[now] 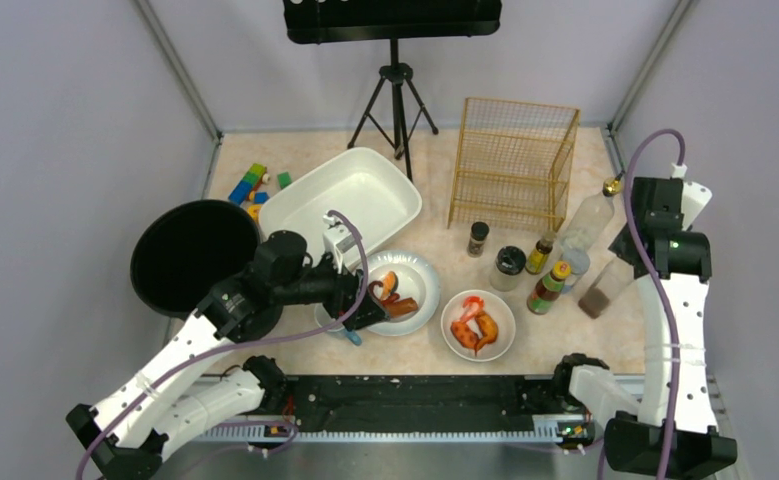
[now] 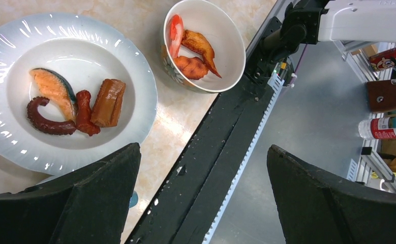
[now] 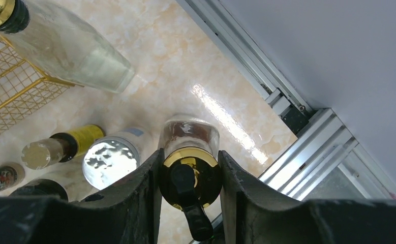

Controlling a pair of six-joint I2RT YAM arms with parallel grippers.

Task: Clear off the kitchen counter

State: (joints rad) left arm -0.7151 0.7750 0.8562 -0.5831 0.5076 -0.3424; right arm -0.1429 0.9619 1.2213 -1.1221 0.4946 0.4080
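The kitchen counter (image 1: pixel 435 215) is a pale marbled top with metal rails. My right gripper (image 3: pixel 190 157) is shut on the gold-and-black cap of a glass bottle (image 1: pixel 601 292) with brown contents, which stands by the right rail. My left gripper (image 2: pixel 203 148) is open and holds nothing; it hangs over the counter's near edge beside a white plate (image 2: pixel 134 76). The plate carries salmon, an octopus arm, a sausage and a brown block. A white bowl (image 2: pixel 231 51) with shrimp and fried pieces stands to its right.
A white tub (image 1: pixel 340 195) and a black round pan (image 1: pixel 195 255) are at the left, with toy blocks (image 1: pixel 250 185) behind. A gold wire rack (image 1: pixel 513 165) stands at the back right. Several jars and bottles (image 1: pixel 540 255) crowd beside the held bottle, among them a tall clear bottle (image 3: pixel 79 58).
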